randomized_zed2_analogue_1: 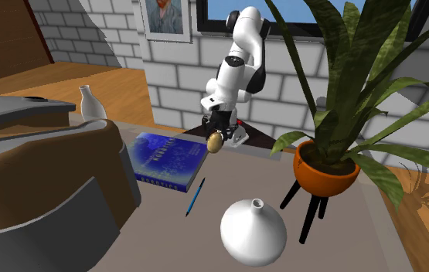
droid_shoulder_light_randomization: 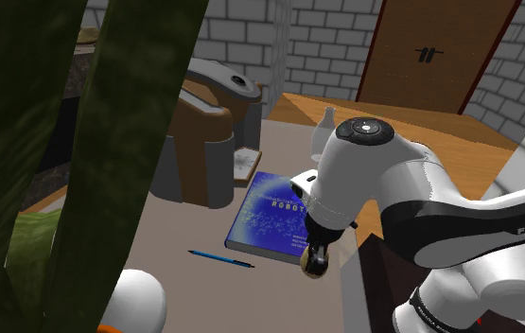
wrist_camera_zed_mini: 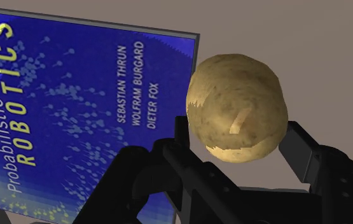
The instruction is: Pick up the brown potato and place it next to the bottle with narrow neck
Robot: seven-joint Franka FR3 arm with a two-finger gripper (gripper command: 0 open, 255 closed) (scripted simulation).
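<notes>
1. A flat blue hardcover book (wrist_camera_zed_mini: 73,108) lies on the grey-brown tabletop (wrist_camera_zed_mini: 296,38). Its cover carries the title in yellow: "Probabilistic" in thin italics, with "ROBOTICS" in bold capitals beside it.
2. Near one edge of the same cover, three authors' names stand in white capitals: "SEBASTIAN THRUN", "WOLFRAM BURGARD", "DIETER FOX".
3. In the shoulder view, the dark band on the white robot arm (droid_shoulder_light_randomization: 478,232) bears the light letters "FRANK", cut off by the picture's right edge.

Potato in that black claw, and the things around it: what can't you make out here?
Potato, wrist view: its gripped end is hidden by the gripper.
Narrow-necked bottle, shoulder view: partly hidden behind the arm.
Round white vase, shoulder view: cut off by the bottom edge.
</notes>
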